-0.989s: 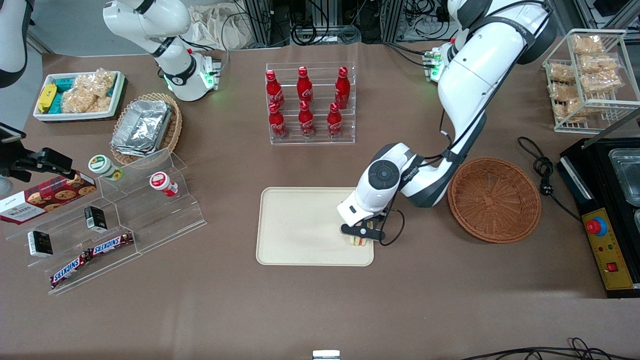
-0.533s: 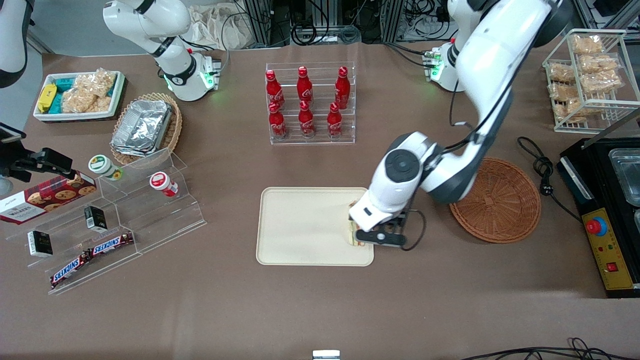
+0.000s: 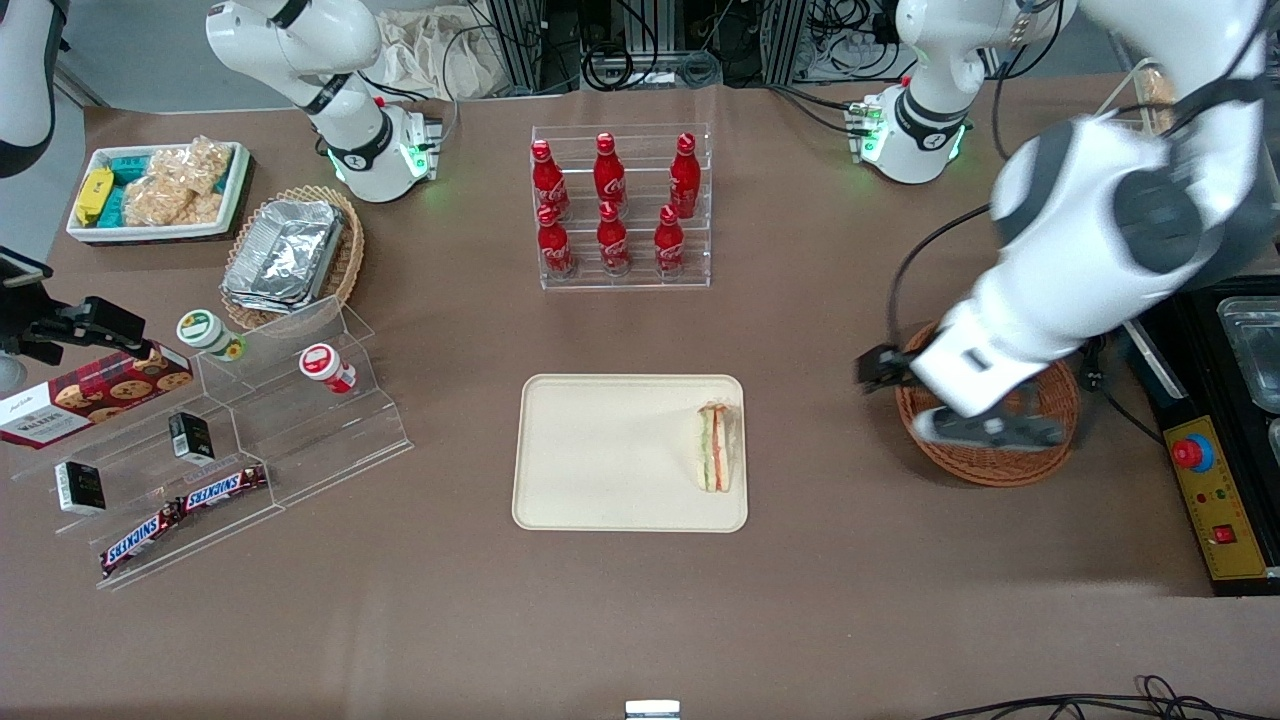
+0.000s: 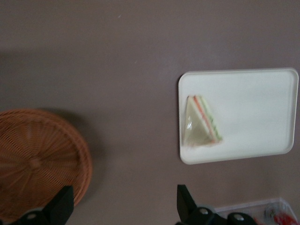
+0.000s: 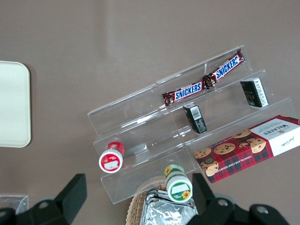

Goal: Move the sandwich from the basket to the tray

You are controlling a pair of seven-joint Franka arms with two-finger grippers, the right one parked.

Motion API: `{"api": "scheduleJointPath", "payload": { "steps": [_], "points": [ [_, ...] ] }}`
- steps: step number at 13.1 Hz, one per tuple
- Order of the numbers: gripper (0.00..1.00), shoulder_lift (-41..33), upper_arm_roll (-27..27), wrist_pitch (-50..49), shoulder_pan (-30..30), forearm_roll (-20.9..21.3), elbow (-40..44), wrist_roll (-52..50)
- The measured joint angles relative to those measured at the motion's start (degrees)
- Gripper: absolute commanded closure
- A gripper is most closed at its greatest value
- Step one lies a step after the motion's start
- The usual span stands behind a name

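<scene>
The sandwich lies flat on the cream tray, at the tray's edge nearest the basket. It also shows in the left wrist view on the tray. The reddish-brown basket has nothing visible in it and is partly covered by my arm; it also shows in the wrist view. My left gripper hangs raised above the basket, well apart from the sandwich. In the wrist view the gripper is open and empty, its fingers spread over bare table between basket and tray.
A rack of red cola bottles stands farther from the camera than the tray. A clear stepped shelf with snack bars lies toward the parked arm's end. A black appliance and a wire snack rack stand toward the working arm's end.
My gripper has let go of the sandwich, which now lies uncovered on the tray. The gripper has risen and swung away from the tray to above the basket.
</scene>
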Motion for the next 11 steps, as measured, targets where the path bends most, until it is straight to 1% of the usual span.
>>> {"api": "scheduleJointPath", "payload": {
  "steps": [1,3,6,7,9,11],
  "points": [
    [0.01,-1.9,0.77,-5.27,1.77,-0.45,1.73,2.08],
    [0.01,-5.47,4.99,-11.68,1.47,-0.69,3.72,3.3],
    [0.01,-10.68,14.54,-18.08,-3.4,-1.1,3.77,3.33],
    [0.01,-12.15,16.78,-19.55,-4.66,-1.16,3.63,3.33],
    [0.01,-14.5,19.49,-20.53,-6.22,-1.23,2.53,3.33],
    [0.01,-15.14,20.21,-20.54,-6.8,-1.24,1.53,3.33]
  ]
}}
